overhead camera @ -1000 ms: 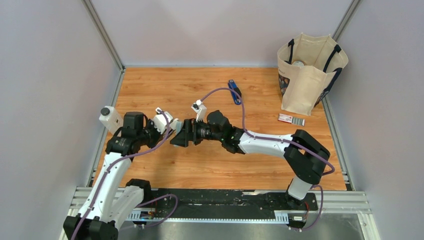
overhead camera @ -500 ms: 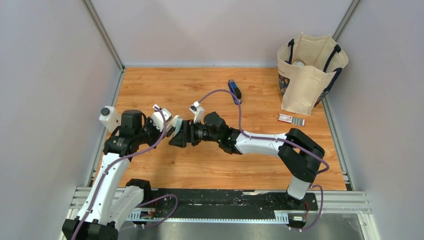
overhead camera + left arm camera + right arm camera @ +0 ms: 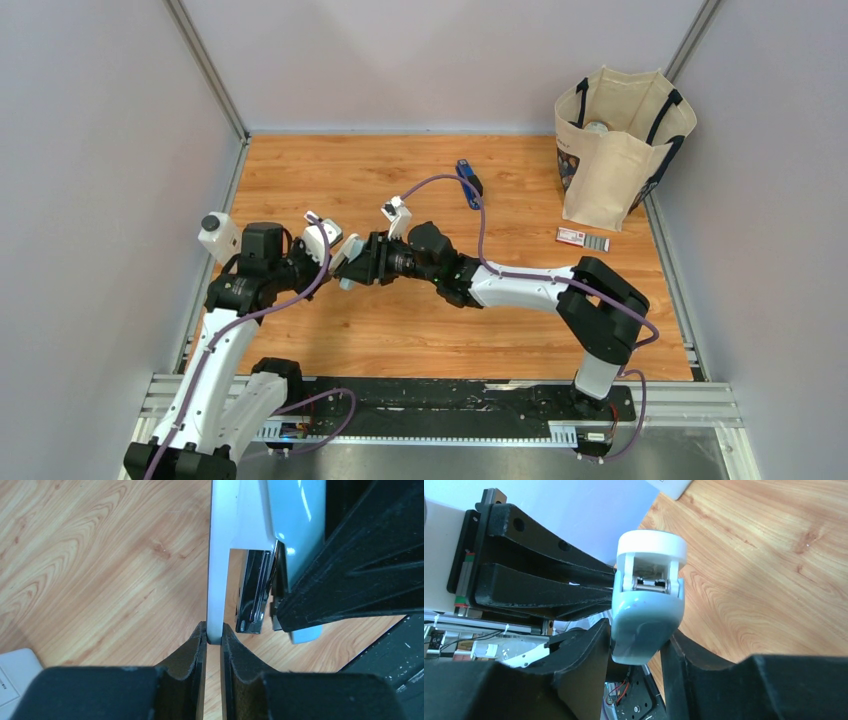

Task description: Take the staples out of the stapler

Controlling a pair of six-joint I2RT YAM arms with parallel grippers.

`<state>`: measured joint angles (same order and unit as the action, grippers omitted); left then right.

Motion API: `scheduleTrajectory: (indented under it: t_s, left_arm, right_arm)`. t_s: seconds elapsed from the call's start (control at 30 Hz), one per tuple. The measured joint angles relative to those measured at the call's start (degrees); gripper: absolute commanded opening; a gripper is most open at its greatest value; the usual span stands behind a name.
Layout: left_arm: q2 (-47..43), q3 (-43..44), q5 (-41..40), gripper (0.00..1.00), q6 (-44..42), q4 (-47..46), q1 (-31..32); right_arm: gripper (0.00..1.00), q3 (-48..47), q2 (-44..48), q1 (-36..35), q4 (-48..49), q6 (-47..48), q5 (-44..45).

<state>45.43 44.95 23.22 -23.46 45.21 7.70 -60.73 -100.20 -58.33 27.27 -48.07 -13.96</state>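
Top view: the counter [image 3: 420, 330] is walled on the left, far and right sides, with a metal rail [image 3: 450, 408] along the near edge. Both arms meet left of centre. Open wood lies behind them, in front of them and across the middle right. A bag [image 3: 610, 170] stands in the far right corner with a box [image 3: 581, 238] just on its near side. A dark-blue gadget [image 3: 468, 184] lies at far centre and a white block [image 3: 220, 238] by the left edge. The stapler [image 3: 343, 272] is held between the left tool [image 3: 336, 256] and the right tool [image 3: 354, 266], well apart from all of these.

Left wrist: the left tool is clenched on the end of the stapler's white base [image 3: 220, 555], a finger [image 3: 192, 652] on each face. Beside the base, across a gap, are a chrome rail [image 3: 255, 592] and the pale-blue cap [image 3: 295, 525]. A black finger of the right tool covers the cap's side. Whether staples sit in the rail I cannot tell. Bare wood lies below.

Right wrist: the cap's rounded end sits between the right tool's fingers, which press both its flanks, grasping it. The left tool's fingers reach the base from the left. The wood is open to the right.
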Motion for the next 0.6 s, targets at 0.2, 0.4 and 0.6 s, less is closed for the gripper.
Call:
scheduleTrajectory:
  t_s: [0.2, 0.4, 0.6]
  left_arm:
    - [-0.02, 0.02, 0.33, 0.10, 0.15, 0.00, 0.00]
    - [0.00, 0.00, -0.85, 0.11, -1.53, 0.02, 0.04]
    - [-0.44, -0.90, -3.69, 0.11, -8.50, -1.77, 0.13]
  right_arm:
    - [0.34, 0.00, 0.00, 0.02, 0.24, -0.79, 0.20]
    - [0.27, 0.98, 0.07, 0.02, 0.83, -0.74, -0.52]
    - [0.25, 2.60, 2.01, 0.00, -1.51, 2.21, -3.54]
